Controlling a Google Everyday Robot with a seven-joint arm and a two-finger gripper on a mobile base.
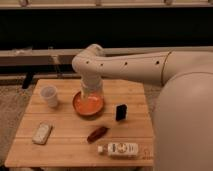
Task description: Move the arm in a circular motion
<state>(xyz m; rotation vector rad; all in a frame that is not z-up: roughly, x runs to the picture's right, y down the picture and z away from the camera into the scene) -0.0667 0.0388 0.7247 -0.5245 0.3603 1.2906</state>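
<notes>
The large cream-beige arm (pixel 135 66) reaches in from the right across the wooden table (pixel 65 145). Its rounded elbow joint (pixel 87 60) bends down over the table's back half. The lower segment drops straight down toward the orange bowl (pixel 80 107). My gripper (pixel 90 96) is at the end of that segment, well above the bowl, mostly hidden by the arm.
On the table stand a white cup (pixel 49 95), a black small box (pixel 120 112), a brown bar-shaped item (pixel 97 133), a white bottle lying on its side (pixel 119 149) and a white flat packet (pixel 42 133). A dark wall and rail run behind.
</notes>
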